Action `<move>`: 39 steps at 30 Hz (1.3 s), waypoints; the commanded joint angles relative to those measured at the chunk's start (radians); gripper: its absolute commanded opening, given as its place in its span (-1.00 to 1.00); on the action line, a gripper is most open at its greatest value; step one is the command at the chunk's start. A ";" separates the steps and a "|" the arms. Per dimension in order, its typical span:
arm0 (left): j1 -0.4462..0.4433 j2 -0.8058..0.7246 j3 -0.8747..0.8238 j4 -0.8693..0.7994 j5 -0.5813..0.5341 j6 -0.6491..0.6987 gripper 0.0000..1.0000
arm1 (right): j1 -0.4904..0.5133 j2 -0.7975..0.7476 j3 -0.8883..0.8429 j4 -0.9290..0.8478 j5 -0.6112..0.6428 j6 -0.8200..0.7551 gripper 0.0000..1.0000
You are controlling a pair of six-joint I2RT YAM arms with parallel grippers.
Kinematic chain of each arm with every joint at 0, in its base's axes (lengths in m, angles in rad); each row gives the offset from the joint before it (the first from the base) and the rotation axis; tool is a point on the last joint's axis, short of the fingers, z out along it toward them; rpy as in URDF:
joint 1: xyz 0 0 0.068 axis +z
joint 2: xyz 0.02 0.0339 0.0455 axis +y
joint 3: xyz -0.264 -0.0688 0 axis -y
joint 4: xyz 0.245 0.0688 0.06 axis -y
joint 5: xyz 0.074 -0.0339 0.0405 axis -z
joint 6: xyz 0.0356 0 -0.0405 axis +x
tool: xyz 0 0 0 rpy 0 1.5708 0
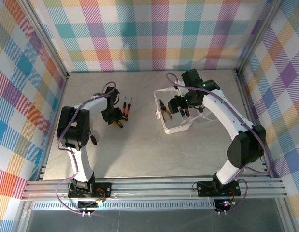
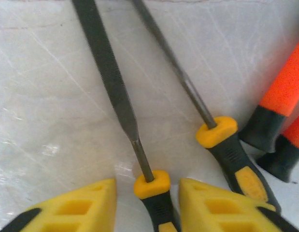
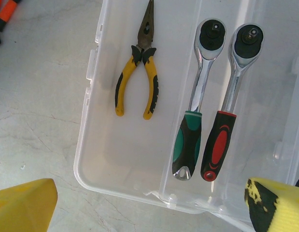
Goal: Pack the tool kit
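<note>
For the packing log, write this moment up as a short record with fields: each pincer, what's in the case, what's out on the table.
left pincer: open, straddling the yellow-and-black handle of the flat file, a gap on each side
right pincer: open, empty, above the case
in the case: yellow-handled pliers, green-handled ratchet, red-handled ratchet
on the table: flat file, round file, two orange-and-black handled tools
</note>
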 commanded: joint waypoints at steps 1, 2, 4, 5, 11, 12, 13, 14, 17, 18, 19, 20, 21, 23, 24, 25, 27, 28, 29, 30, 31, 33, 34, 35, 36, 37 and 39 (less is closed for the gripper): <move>0.006 0.019 -0.011 0.017 0.011 0.007 -0.47 | 0.000 -0.024 -0.010 -0.017 0.006 -0.010 0.98; 0.006 0.018 -0.015 0.017 0.013 0.008 -0.57 | 0.000 -0.025 -0.010 -0.019 0.006 -0.011 0.98; 0.006 0.011 -0.028 0.020 0.012 0.009 -0.67 | -0.001 -0.028 -0.014 -0.017 0.006 -0.013 0.98; 0.006 0.006 -0.037 0.020 0.012 0.009 -0.71 | -0.001 -0.032 -0.016 -0.017 0.006 -0.013 0.98; 0.006 -0.036 -0.069 -0.002 -0.019 0.017 -0.97 | -0.001 -0.057 -0.034 -0.016 0.004 -0.015 0.98; 0.006 -0.048 -0.072 -0.010 -0.032 0.020 -1.00 | -0.001 -0.061 -0.037 -0.016 0.003 -0.015 0.98; 0.007 -0.061 -0.075 -0.017 -0.049 0.021 -1.00 | -0.001 -0.065 -0.039 -0.016 0.003 -0.013 0.98; 0.008 -0.078 -0.079 -0.026 -0.070 0.023 -1.00 | -0.001 -0.070 -0.041 -0.017 0.001 -0.013 0.98; 0.008 -0.133 -0.075 -0.065 -0.132 0.036 -1.00 | -0.001 -0.082 -0.046 -0.019 -0.001 -0.013 0.98; 0.008 -0.152 -0.070 -0.081 -0.149 0.043 -1.00 | 0.000 -0.088 -0.047 -0.019 -0.005 -0.013 0.98; 0.008 -0.169 -0.064 -0.093 -0.158 0.049 -1.00 | -0.001 -0.092 -0.049 -0.019 -0.010 -0.010 0.98; 0.008 -0.188 -0.058 -0.107 -0.161 0.057 -1.00 | -0.001 -0.098 -0.050 -0.018 -0.019 -0.009 0.98; 0.008 -0.210 -0.051 -0.115 -0.151 0.065 -1.00 | -0.001 -0.105 -0.055 -0.017 -0.032 -0.006 0.98; 0.008 -0.259 -0.043 -0.111 -0.092 0.083 -1.00 | -0.003 -0.120 -0.061 -0.002 -0.073 0.004 0.98; 0.007 -0.288 -0.043 -0.095 -0.037 0.094 -1.00 | -0.003 -0.130 -0.066 0.008 -0.101 0.012 0.98; 0.006 -0.314 -0.043 -0.074 0.017 0.102 -1.00 | -0.003 -0.138 -0.071 0.021 -0.130 0.022 0.98; 0.002 -0.377 -0.053 -0.003 0.188 0.112 -1.00 | -0.003 -0.159 -0.088 0.065 -0.212 0.054 0.98; -0.001 -0.398 -0.059 0.030 0.260 0.111 -1.00 | -0.003 -0.166 -0.096 0.089 -0.263 0.071 0.98; -0.004 -0.415 -0.064 0.077 0.369 0.098 -1.00 | -0.004 -0.174 -0.106 0.124 -0.322 0.100 0.98; -0.008 -0.428 -0.070 0.125 0.452 0.078 -1.00 | -0.006 -0.182 -0.121 0.168 -0.391 0.140 0.98; -0.020 -0.438 -0.069 0.163 0.507 0.070 -1.00 | -0.007 -0.187 -0.138 0.221 -0.454 0.179 0.98; -0.065 -0.454 -0.055 0.206 0.562 0.069 -1.00 | -0.007 -0.190 -0.176 0.350 -0.572 0.279 0.98; -0.089 -0.457 -0.047 0.224 0.581 0.070 -1.00 | -0.006 -0.187 -0.191 0.407 -0.602 0.331 0.98; -0.107 -0.460 -0.044 0.243 0.600 0.069 -1.00 | -0.006 -0.182 -0.197 0.443 -0.617 0.361 0.98; -0.129 -0.464 -0.043 0.267 0.612 0.060 -1.00 | -0.004 -0.175 -0.196 0.466 -0.619 0.385 0.98; -0.146 -0.465 -0.043 0.289 0.623 0.050 -1.00 | -0.003 -0.167 -0.189 0.473 -0.615 0.396 0.98; -0.182 -0.460 -0.044 0.343 0.661 0.026 -1.00 | -0.003 -0.147 -0.164 0.466 -0.607 0.397 0.99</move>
